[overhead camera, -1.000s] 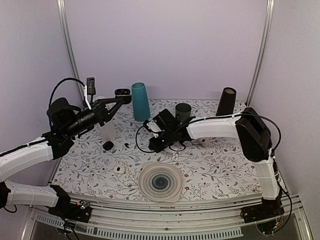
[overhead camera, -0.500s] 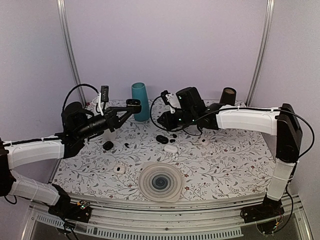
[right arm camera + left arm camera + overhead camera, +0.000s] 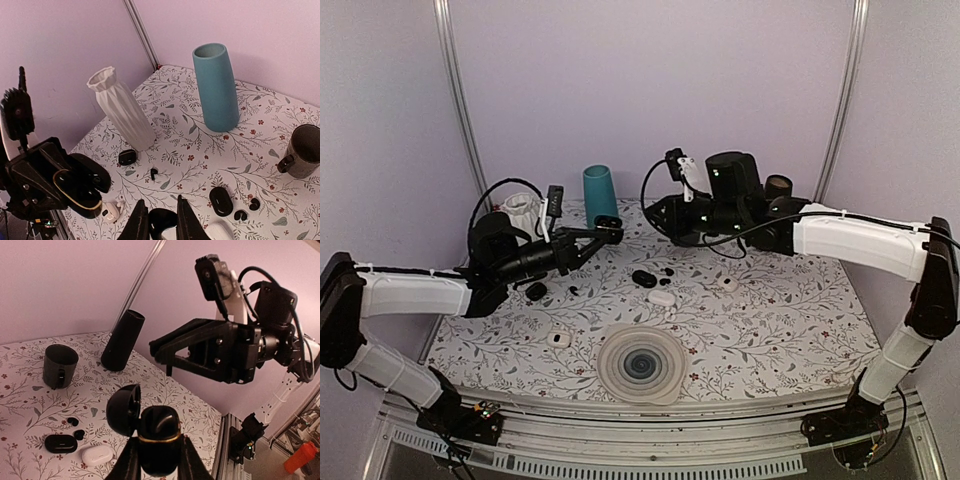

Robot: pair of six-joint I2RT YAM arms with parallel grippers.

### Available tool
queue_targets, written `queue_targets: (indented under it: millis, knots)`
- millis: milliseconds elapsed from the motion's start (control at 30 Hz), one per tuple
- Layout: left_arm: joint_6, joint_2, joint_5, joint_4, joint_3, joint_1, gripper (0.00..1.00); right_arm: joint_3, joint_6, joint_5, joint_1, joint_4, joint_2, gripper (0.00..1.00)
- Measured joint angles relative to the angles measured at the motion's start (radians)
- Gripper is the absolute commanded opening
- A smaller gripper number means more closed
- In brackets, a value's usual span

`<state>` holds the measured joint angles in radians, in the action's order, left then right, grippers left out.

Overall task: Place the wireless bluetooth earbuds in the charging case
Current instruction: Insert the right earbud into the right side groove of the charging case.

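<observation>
Black charging case (image 3: 159, 429) gripped by left end effector (image 3: 159, 449); half-hidden earbud (image 3: 162, 223) pinched by right end effector (image 3: 160, 210)

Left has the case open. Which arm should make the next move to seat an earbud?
Right. The right gripper pinches a small black piece, apparently an earbud, and hangs raised facing the black case, lid open, clamped in the left gripper, which only needs to hold steady.
</observation>
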<state>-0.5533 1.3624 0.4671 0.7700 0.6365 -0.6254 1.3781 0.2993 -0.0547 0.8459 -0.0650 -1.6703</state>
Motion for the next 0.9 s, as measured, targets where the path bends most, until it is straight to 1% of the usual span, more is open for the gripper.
queue_targets:
  millis: [267, 400, 633, 900]
  knots:
    - [-0.022, 0.078, 0.033, 0.052, 0.046, -0.025, 0.00, -0.008, 0.016, -0.013, -0.002, 0.044, 0.093, 0.17]
    - [-0.044, 0.101, 0.069, 0.102, 0.068, -0.038, 0.00, -0.050, 0.030, -0.059, -0.002, 0.103, 0.121, 0.17]
    - [-0.068, 0.105, 0.123, 0.158, 0.109, -0.060, 0.00, -0.117, 0.059, -0.145, 0.000, 0.211, 0.137, 0.18]
    - [-0.091, 0.108, 0.138, 0.185, 0.126, -0.062, 0.00, -0.142, 0.064, -0.165, 0.018, 0.299, 0.180, 0.18]
